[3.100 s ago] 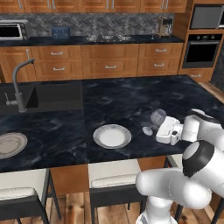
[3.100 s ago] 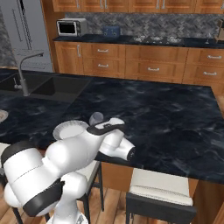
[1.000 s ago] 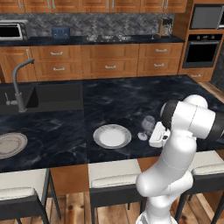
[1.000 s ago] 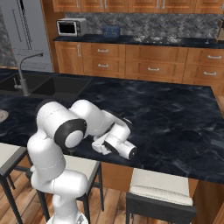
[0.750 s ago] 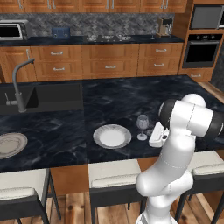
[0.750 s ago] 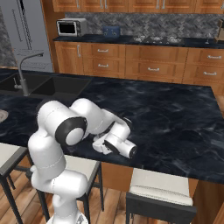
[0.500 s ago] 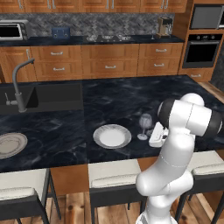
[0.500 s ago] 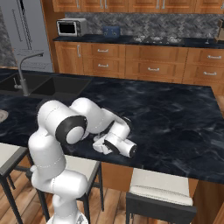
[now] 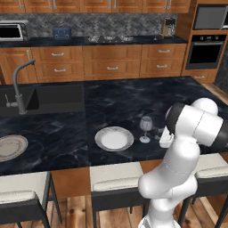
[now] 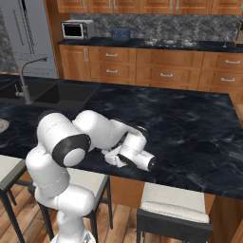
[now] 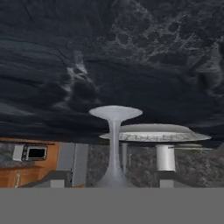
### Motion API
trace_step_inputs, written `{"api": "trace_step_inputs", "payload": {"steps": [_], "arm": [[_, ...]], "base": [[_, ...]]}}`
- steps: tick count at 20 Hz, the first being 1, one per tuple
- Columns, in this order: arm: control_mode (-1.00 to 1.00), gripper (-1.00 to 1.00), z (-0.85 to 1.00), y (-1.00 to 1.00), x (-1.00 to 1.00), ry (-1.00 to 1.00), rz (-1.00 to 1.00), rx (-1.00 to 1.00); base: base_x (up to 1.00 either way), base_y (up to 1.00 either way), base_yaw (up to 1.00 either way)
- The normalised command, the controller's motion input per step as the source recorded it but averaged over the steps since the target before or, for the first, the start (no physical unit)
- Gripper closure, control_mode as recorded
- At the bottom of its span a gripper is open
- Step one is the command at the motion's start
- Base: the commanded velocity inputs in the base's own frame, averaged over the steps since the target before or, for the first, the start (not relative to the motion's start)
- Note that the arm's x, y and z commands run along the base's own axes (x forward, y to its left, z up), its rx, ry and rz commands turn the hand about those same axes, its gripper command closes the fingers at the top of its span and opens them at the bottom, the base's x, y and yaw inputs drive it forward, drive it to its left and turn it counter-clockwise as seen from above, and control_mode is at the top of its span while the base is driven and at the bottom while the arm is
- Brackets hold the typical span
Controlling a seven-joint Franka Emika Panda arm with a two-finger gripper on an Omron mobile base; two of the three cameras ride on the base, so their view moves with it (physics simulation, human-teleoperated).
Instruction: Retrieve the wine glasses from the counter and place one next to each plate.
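From the left base view, a wine glass [image 9: 145,128] stands upright on the black counter [image 9: 133,95], just right of the near plate [image 9: 114,138]; the other plate [image 9: 11,147] lies well apart at the far left, with no glass beside it; so the step in hand looks like the setting-down of the first glass, and the next move calls for backing the hand away without tipping the stem, then fetching the second glass. The gripper [image 9: 161,135] sits low just right of the glass; whether its jaws are apart, I cannot tell here.

From the right base view, the arm folds over the counter edge; the glass is hidden behind it.

From the hand view, rolled upside down, the glass foot and stem hang centre, the plate just beyond; nothing looks clamped.
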Motion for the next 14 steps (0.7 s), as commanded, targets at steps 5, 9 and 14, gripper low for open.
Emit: {"api": "trace_step_inputs", "payload": {"steps": [5, 9, 14], "arm": [[-1.00, -1.00, 0.92, -0.29, -0.56, 0.07, -0.01, 0.11], [-1.00, -1.00, 1.00, -0.01, -0.75, 0.00, 0.00, 0.11], [-1.00, -1.00, 1.00, 0.28, -0.90, -0.02, 0.01, 0.11]], "base": [[0.00, 0.00, 0.00], [0.00, 0.00, 0.00], [0.00, 0.00, 0.00]]}}
